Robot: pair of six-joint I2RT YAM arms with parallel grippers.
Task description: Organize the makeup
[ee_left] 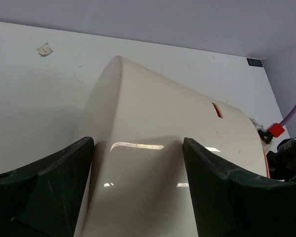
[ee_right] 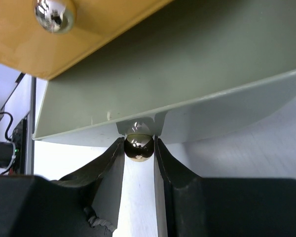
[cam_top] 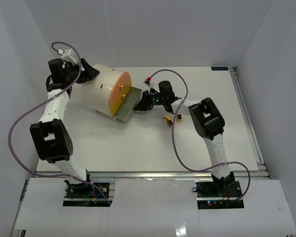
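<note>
Right pincer [ee_right: 139,151] pinching drawer knob [ee_right: 139,146]; left pincer [ee_left: 137,153] spread astride cream cylinder [ee_left: 153,118]. Lipstick tubes [cam_top: 169,119] on desk [cam_top: 138,148]: light, rigid, slick, likely roll; grip across barrel middle.

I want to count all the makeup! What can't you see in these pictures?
- Inside the open drawer: top view, too small and shadowed; right wrist view shows only part of it, bare, beyond the front rim.
- Inside the cream cylinder: all views, its walls hide it.
- The lipstick tubes: top view, tiny, partly crossed by the right arm's cable.
</note>
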